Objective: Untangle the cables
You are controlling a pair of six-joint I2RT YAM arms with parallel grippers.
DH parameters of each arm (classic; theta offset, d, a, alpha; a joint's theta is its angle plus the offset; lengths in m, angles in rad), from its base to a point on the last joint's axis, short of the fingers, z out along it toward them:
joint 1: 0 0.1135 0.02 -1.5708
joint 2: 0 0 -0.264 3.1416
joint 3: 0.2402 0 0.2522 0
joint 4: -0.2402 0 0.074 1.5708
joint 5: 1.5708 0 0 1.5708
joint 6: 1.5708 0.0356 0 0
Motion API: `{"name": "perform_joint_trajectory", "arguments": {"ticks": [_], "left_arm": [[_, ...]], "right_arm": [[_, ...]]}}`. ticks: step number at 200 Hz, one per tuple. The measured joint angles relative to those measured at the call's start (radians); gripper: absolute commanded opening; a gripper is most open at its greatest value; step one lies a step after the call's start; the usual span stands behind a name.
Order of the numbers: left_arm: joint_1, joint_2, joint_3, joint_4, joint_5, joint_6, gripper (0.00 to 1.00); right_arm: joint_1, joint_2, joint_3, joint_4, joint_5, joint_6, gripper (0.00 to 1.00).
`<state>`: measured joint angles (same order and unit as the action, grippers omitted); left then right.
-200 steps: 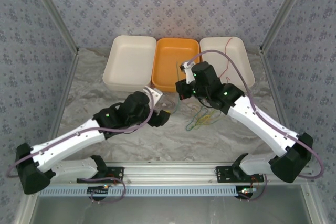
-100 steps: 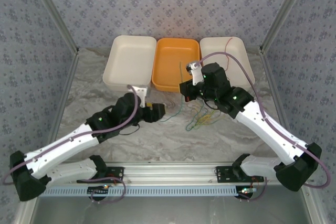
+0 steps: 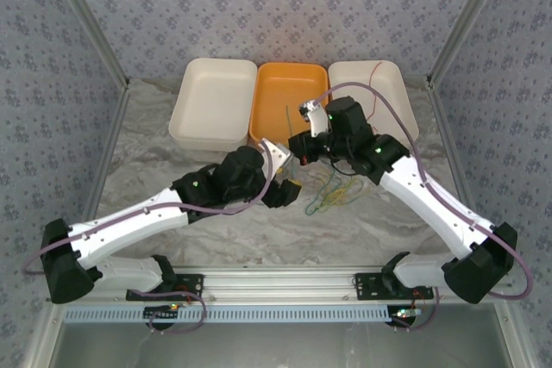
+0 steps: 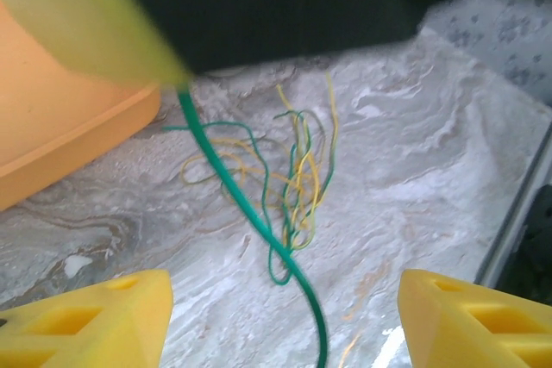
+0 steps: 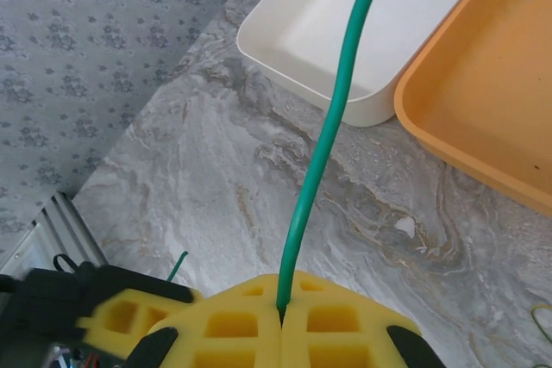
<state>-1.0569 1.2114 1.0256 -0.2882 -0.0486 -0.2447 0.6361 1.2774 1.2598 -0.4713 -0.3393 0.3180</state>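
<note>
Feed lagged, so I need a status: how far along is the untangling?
Done: one red cable lies alone in the right white tray. In hand: the right gripper is shut on a dark green cable, which runs through the open left gripper. Left: the green and yellow tangle on the table.

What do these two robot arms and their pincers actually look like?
The left arm and right arm have white shells with black joints and bases, and small green lights. A thick purple-grey cable loops along each. The left pincer and right pincer are black, their two fingers tipped with yellow, grid-patterned pads.
</note>
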Motion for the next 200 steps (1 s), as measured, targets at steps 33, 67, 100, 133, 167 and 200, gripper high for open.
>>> {"name": "perform_joint_trajectory", "arguments": {"ticks": [33, 67, 100, 133, 167, 200], "left_arm": [[-0.025, 0.005, -0.068, 0.028, -0.041, 0.028, 0.36], [-0.039, 0.008, -0.074, 0.053, -0.078, 0.032, 0.0], [-0.015, -0.034, -0.099, 0.071, -0.094, -0.007, 0.0], [0.21, -0.094, -0.1, 0.074, -0.042, -0.066, 0.0], [0.474, -0.047, -0.027, 0.029, 0.0, -0.079, 0.0], [0.681, 0.148, 0.136, 0.046, 0.035, -0.08, 0.0]], "right_arm": [[-0.023, 0.0, 0.005, 0.004, -0.036, 0.026, 0.0], [-0.042, 0.0, 0.005, 0.023, -0.052, 0.048, 0.0], [-0.05, -0.003, 0.003, 0.033, -0.039, 0.063, 0.72], [-0.05, -0.112, -0.093, 0.059, 0.067, 0.083, 0.8], [-0.048, -0.269, -0.178, 0.069, 0.161, 0.102, 0.79], [0.005, -0.368, -0.292, 0.1, 0.237, 0.13, 0.78]]}}
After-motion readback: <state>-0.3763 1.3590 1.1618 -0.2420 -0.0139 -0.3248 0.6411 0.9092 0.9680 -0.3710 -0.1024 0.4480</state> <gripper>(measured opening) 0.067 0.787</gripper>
